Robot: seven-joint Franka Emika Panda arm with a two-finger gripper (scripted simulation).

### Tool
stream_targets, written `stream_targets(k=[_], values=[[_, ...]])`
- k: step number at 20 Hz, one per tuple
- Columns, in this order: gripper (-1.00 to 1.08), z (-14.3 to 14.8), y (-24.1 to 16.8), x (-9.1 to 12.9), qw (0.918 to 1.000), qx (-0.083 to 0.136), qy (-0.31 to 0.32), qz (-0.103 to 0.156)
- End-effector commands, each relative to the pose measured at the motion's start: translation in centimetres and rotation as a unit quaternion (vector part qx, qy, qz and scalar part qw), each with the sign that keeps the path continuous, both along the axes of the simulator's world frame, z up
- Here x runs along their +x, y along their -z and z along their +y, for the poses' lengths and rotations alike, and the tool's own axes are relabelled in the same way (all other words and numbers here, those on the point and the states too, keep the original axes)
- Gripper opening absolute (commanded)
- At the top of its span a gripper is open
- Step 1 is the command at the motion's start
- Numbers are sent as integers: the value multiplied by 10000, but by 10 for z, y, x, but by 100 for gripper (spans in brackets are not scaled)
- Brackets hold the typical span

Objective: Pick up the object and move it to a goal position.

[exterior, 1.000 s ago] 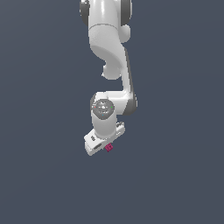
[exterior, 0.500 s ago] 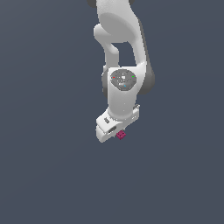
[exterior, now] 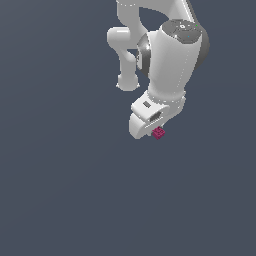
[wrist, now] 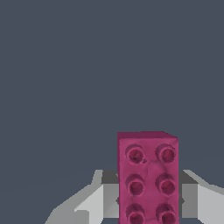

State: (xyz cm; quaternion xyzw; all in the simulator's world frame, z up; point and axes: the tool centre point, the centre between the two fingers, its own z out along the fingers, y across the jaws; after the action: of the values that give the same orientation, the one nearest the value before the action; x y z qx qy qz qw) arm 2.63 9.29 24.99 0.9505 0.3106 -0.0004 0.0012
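Note:
The magenta-pink studded brick (exterior: 158, 133) is held in my white gripper (exterior: 156, 131), just under the gripper body, raised above the flat grey surface. In the wrist view the brick (wrist: 148, 177) fills the space between my two grey fingers (wrist: 89, 205), studs facing the camera, and the jaws are closed on its sides. In the exterior view the fingers are mostly hidden behind the gripper body. No goal marker shows in either view.
The white arm (exterior: 170, 55) reaches in from the top of the exterior view. Around and below it there is only uniform dark grey ground (exterior: 75, 190).
The arm has swung toward the exterior view's right and risen, carrying the brick with it. The grip on the brick is unchanged.

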Motion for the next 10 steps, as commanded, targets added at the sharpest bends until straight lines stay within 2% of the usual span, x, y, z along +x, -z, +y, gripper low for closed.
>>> stream_targets(k=[1,10], values=[[-100,16,-27,-7,10000,-3,-1,1],[-100,72,-119,-26,10000,2,0,1]])
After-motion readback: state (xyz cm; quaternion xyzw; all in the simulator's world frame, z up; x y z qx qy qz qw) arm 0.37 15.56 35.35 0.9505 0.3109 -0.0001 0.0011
